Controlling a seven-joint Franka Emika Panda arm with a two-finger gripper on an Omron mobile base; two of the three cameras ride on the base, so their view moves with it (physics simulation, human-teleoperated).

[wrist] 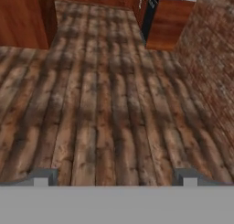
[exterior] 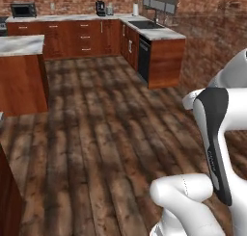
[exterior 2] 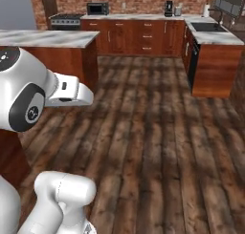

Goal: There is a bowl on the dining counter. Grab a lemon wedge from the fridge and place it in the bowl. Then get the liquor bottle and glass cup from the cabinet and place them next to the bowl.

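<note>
In the hand view my gripper (wrist: 115,176) points down at bare wooden floor, its fingertips (wrist: 43,175) far apart and nothing between them. The dining counter (exterior: 21,45), marble-topped with a plain reddish-brown panel front, stands at the left of the left base view. In the right base view the dining counter (exterior 2: 48,38) sits at the upper left, behind my arm. The part of its top that I can see is bare. The bowl, lemon wedge, fridge, liquor bottle and glass cup are out of view.
Dark plank floor (exterior: 106,124) stretches ahead. Along the far wall run marble counters with drawers (exterior 2: 139,35), a microwave (exterior 2: 97,8) and a coffee machine (exterior 2: 168,7). A counter with a sink (exterior: 147,24) juts out at the right beside a brick wall (exterior: 207,42).
</note>
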